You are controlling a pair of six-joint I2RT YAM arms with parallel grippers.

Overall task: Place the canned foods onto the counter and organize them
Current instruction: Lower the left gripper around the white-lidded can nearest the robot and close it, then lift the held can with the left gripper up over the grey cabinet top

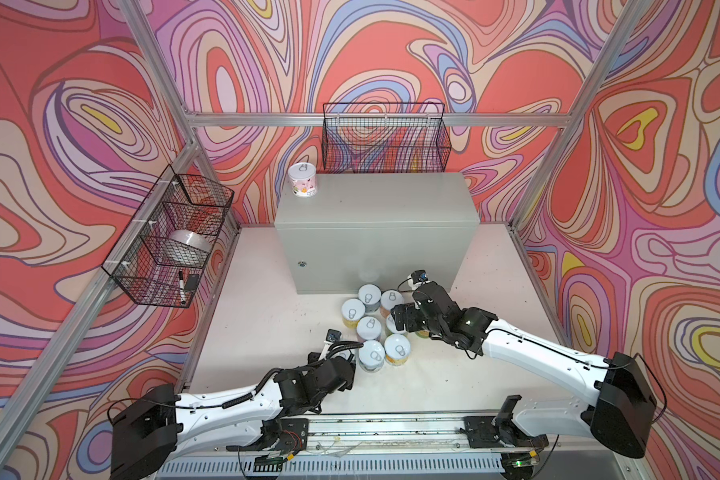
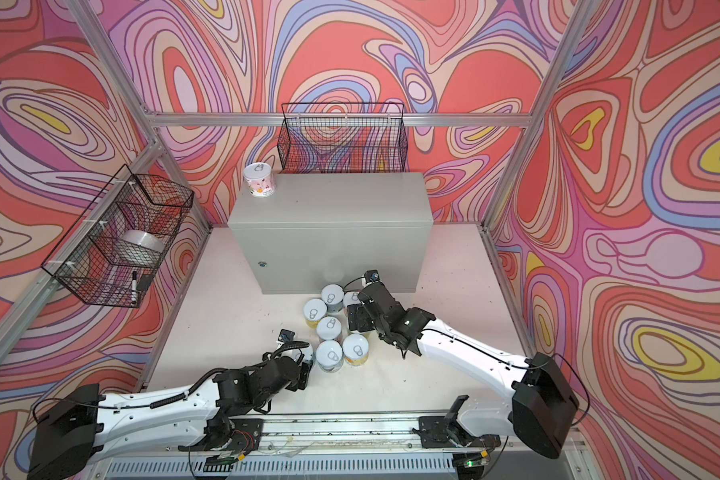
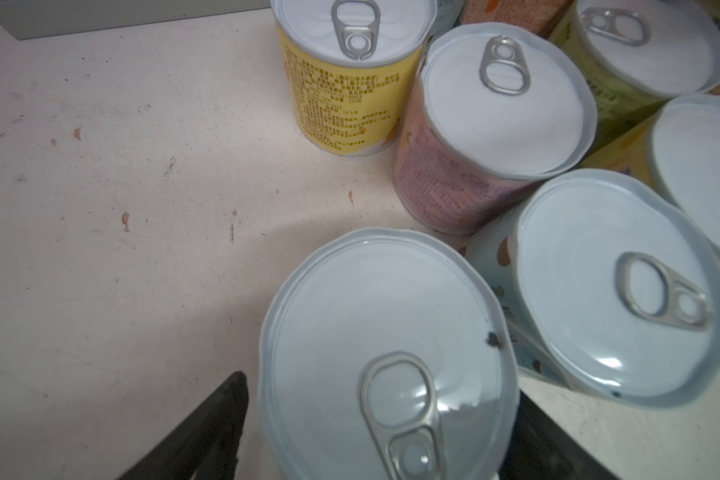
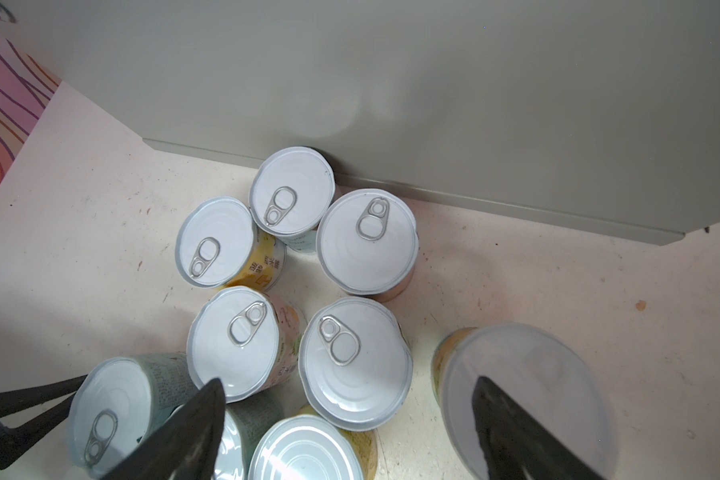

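Metal can point(image 3: 387, 353) likely stiff, slick, weighty; you grip mid-wall; left gripper point(image 3: 379, 388) straddles it, hold unclear; right gripper point(image 4: 348, 382) wide, empty

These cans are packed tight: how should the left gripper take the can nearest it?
By its side wall, from the near edge, fingers either side: the can stands upright, bare table on one flank, a neighbour close on the other. The left gripper straddles it.
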